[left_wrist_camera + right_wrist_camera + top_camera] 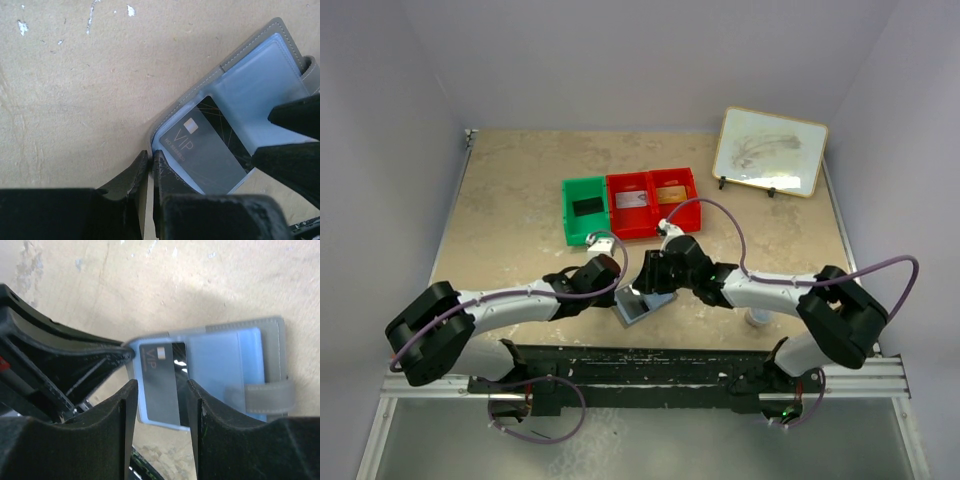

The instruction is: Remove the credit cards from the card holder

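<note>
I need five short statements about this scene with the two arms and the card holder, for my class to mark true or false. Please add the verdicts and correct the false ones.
1. The card holder lies open on the table. True.
2. The dark VIP card lies loose on the table. False: it sits inside a clear sleeve of the holder.
3. The left gripper has its jaws shut at a corner of the holder. True.
4. The right gripper has its jaws shut. False: they stand open, and in the right wrist view one shows on each side of the card.
5. The whiteboard stands near the table's far right corner. True.
</note>
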